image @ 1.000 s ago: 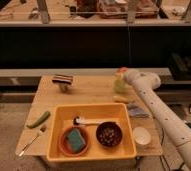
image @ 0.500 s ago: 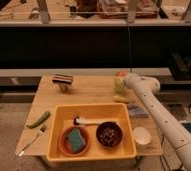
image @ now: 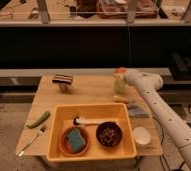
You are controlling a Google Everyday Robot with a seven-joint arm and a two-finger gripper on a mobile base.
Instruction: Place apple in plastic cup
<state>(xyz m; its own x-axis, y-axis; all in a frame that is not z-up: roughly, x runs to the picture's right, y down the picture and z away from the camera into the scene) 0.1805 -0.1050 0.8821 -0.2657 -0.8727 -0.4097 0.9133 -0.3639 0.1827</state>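
The apple (image: 120, 71) sits clamped in my gripper (image: 121, 74), directly above the pale plastic cup (image: 119, 86) at the table's (image: 89, 92) far right edge. Over the past second my arm has barely moved and kept the fruit over the cup's mouth. I judge the release comes next. Nearer me, a yellow tub (image: 91, 150) holds a dark bowl (image: 109, 134) and a sponge (image: 75, 140).
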